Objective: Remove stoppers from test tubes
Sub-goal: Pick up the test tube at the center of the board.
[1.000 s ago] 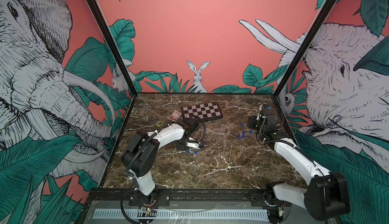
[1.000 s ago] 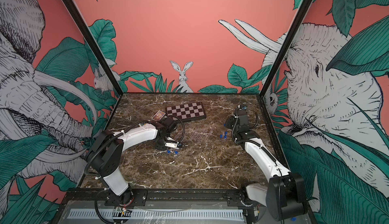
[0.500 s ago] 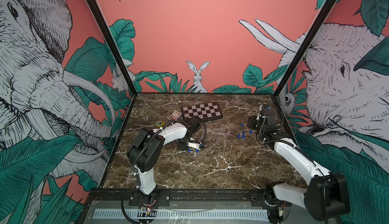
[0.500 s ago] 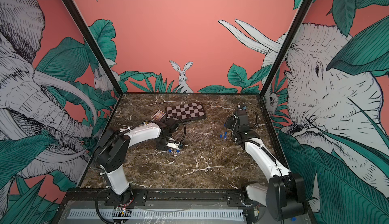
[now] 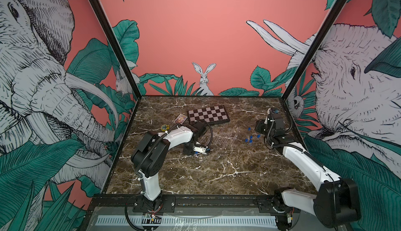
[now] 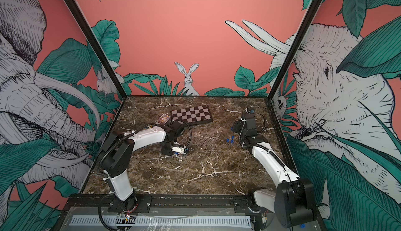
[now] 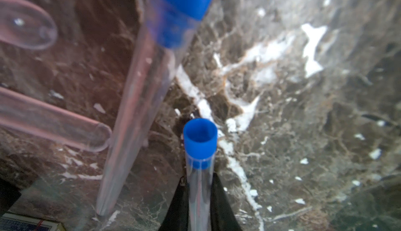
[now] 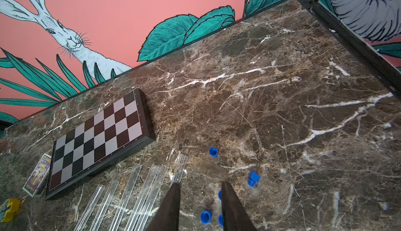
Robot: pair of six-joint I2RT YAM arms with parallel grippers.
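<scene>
In the left wrist view my left gripper (image 7: 199, 176) is shut on a clear test tube (image 7: 199, 197), just behind its blue stopper (image 7: 200, 136), which sits in the tube's mouth. A second stoppered tube (image 7: 134, 110) lies beside it, with its stopper (image 7: 184, 2) still in. Two tubes' round ends (image 7: 54, 123) show nearby. In both top views the left gripper (image 5: 204, 150) (image 6: 182, 149) is low over the marble. My right gripper (image 8: 200, 184) is open and empty above several loose stoppers (image 8: 205, 217) (image 5: 249, 138). Several open tubes (image 8: 134, 193) lie in a row beside it.
A chessboard (image 5: 208, 115) (image 8: 97, 136) lies toward the back wall, with a small card box (image 5: 180, 118) and a yellow toy piece (image 5: 165, 128) to its left. The black frame post (image 8: 347, 30) bounds the right back corner.
My left gripper has closed on the stoppered tube, and the left arm has shifted a little. The right arm has not moved.
</scene>
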